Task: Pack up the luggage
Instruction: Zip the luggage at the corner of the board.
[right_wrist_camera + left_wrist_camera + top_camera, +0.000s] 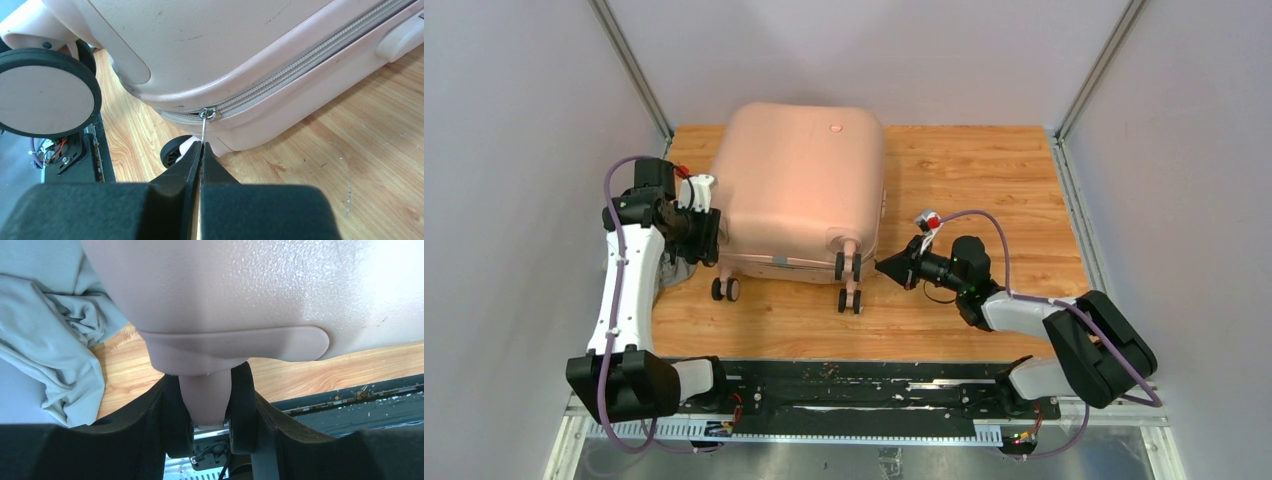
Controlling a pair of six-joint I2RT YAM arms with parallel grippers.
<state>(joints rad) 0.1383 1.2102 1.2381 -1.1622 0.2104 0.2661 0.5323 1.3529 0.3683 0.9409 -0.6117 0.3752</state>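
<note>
Lying crumpled at the far left, a grey cloth [55,340] sits on the wooden table [984,200] beside the case, not inside it. Next, the left gripper [206,410] clamps a pink stub [205,390] at the case's near-left corner, likely to brace the shell against sliding. The pink suitcase [799,185] lies flat and closed, rear-left of centre, wheels toward the arms. At its near-right corner the right gripper [201,147] is pinched tight on the metal zipper pull [204,131]. Teeth right of the slider are meshed and a gap shows to its left, so the zip seems partly run.

Seemingly no legible text on luggage [799,180]
</note>
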